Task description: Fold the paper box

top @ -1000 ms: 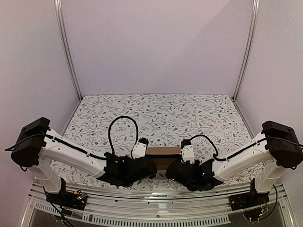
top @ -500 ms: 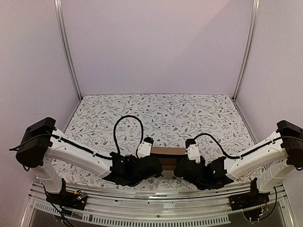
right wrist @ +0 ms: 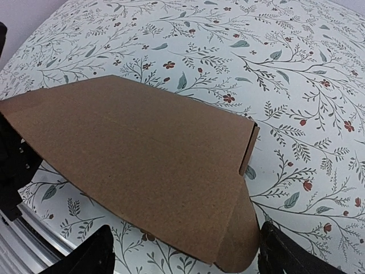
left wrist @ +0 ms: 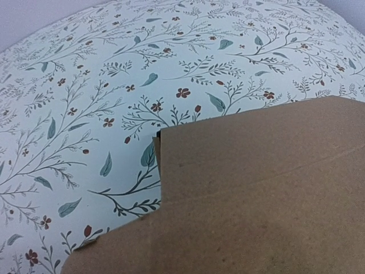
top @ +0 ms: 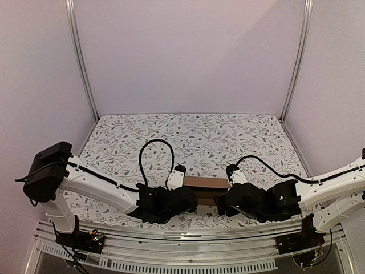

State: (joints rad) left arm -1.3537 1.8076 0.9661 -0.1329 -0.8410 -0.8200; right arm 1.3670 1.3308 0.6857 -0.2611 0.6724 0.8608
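Where the two arms meet near the front edge of the floral-patterned table (top: 142,137), the paper box (top: 206,184) stretches crosswise between them as a small, long brown shape. Up close it is matte, grainy cardboard, uniformly plain brown on every face that shows. The left wrist view shows the paper box (left wrist: 256,188) with a pressed crease line running across it and a stepped notch at its edge. In the right wrist view, the paper box (right wrist: 142,165) tapers toward the far end, with a narrow tab along one short side and a rounded flap corner hanging toward the camera.

The left gripper (top: 191,196) is closed tight at the box's left end, its fingers hidden under cardboard. The right gripper (right wrist: 182,260) stands spread wide, its fingers (right wrist: 94,254) well apart on either side of the rounded flap, gripping nothing.
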